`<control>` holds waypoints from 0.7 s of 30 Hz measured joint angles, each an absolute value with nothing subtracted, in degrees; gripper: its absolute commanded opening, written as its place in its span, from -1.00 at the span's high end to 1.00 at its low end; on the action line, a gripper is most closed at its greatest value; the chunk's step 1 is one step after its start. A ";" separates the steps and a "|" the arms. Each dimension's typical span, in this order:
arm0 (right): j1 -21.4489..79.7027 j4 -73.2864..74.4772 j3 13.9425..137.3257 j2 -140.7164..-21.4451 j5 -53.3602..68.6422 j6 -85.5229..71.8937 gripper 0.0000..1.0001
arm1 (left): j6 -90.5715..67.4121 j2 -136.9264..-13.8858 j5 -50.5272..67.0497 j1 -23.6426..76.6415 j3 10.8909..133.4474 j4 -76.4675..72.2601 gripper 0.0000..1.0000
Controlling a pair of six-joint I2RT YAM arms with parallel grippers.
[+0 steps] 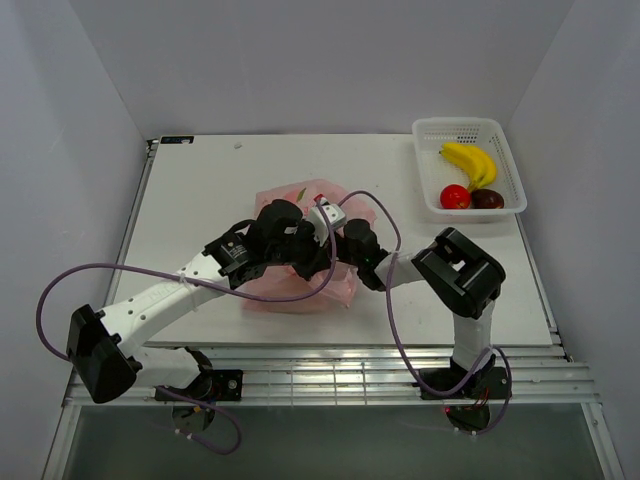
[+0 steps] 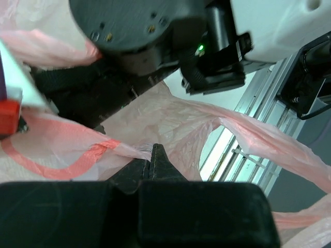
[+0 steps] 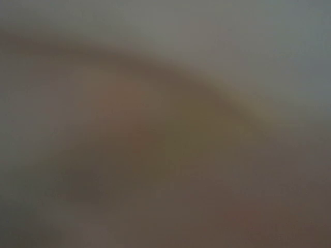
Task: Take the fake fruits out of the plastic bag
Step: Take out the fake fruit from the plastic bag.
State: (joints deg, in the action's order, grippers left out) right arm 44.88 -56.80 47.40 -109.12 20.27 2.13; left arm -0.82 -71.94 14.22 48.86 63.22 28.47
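Left gripper (image 2: pixel 152 156) pinches the plastic bag (image 1: pixel 300 292), jaws closed. Right gripper (image 1: pixel 323 213) seems inside it; I cannot tell how far it is open.

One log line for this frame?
left gripper: shut on plastic bag | right gripper: state unclear, wrist view blurred | basket: holds fruits

The left arm (image 1: pixel 150 300) runs low and diagonal from its base at the near left, forward and to the right. The left hand (image 2: pixel 151 157) has both fingers pressed together, tips meeting, pinching a fold of the bag (image 2: pixel 170 124). The right arm (image 1: pixel 460 275) rises from its base, folds sharply at the elbow and reaches left. The right wrist (image 1: pixel 358 243) sits close to the left wrist (image 1: pixel 280 232). The right hand is hidden from above and its own camera shows only blur, so its grip cannot be read.
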 measured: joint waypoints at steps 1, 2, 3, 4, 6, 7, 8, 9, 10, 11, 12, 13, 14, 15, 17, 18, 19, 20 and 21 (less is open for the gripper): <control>45.41 -56.77 48.03 -110.37 20.03 1.78 -0.80 | -0.82 -71.94 14.20 48.86 63.16 28.34 1.00; 45.98 -56.62 48.73 -111.59 19.81 1.48 -0.80 | -0.82 -71.94 14.20 48.86 63.02 28.25 1.00; 46.76 -55.86 50.22 -113.54 19.53 0.58 -0.80 | -0.82 -71.94 14.17 48.86 62.89 28.25 1.00; 47.70 -55.33 51.48 -114.83 19.16 0.01 -0.81 | -0.80 -71.94 14.11 48.86 62.70 28.25 1.00; 49.06 -52.90 54.81 -117.60 17.74 -1.34 -0.87 | -0.80 -71.94 13.91 48.82 62.39 28.45 1.00; 49.74 -51.57 56.60 -118.98 16.67 -2.17 -0.90 | -0.78 -71.94 13.89 48.82 62.33 28.47 1.00; 50.33 -50.24 58.04 -120.16 15.84 -2.96 -0.94 | -0.75 -71.94 13.91 48.82 62.28 28.47 1.00; 50.89 -49.17 59.09 -121.25 15.05 -4.05 -0.88 | -0.71 -71.94 13.89 48.82 62.28 28.49 1.00; 51.16 -48.62 59.46 -121.84 14.68 -4.43 -0.77 | -0.67 -71.92 13.82 48.82 62.28 28.51 1.00; 51.33 -48.66 59.68 -122.37 14.33 -4.71 -0.61 | -0.67 -71.88 13.69 48.82 62.26 28.51 1.00; 51.40 -48.36 60.01 -122.41 13.91 -5.15 -0.14 | -0.64 -71.81 13.52 48.82 62.24 28.49 1.00; 51.40 -48.16 60.07 -122.39 13.65 -5.48 0.22 | -0.64 -71.75 13.34 48.82 62.19 28.49 1.00; 51.37 -48.23 59.99 -122.39 13.41 -6.20 0.55 | -0.64 -71.64 13.21 48.82 62.17 28.47 1.00; 51.35 -48.34 59.66 -122.21 12.93 -6.96 0.78 | -0.62 -71.48 12.95 48.82 62.11 28.42 1.00; 51.35 -48.90 57.82 -121.01 11.86 -7.40 0.85 | -0.64 -71.09 12.69 48.84 61.84 28.29 1.00; 51.33 -48.69 56.21 -119.59 10.94 -7.53 0.84 | -0.64 -70.85 12.53 48.88 61.71 28.25 1.00; 51.33 -48.29 54.54 -118.15 9.98 -7.57 0.85 | -0.64 -70.63 12.27 48.88 61.58 28.23 1.00; 51.31 -47.94 52.99 -116.66 9.30 -7.60 0.85 | -0.64 -70.48 11.99 48.88 61.54 28.23 1.00; 51.09 -47.40 50.92 -114.54 8.16 -7.68 0.85 | -0.67 -70.28 11.62 48.88 61.52 28.21 1.00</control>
State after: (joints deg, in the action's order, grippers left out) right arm 51.09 -47.40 50.92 -114.54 8.16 -7.68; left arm -0.67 -70.28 11.62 48.88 61.52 28.21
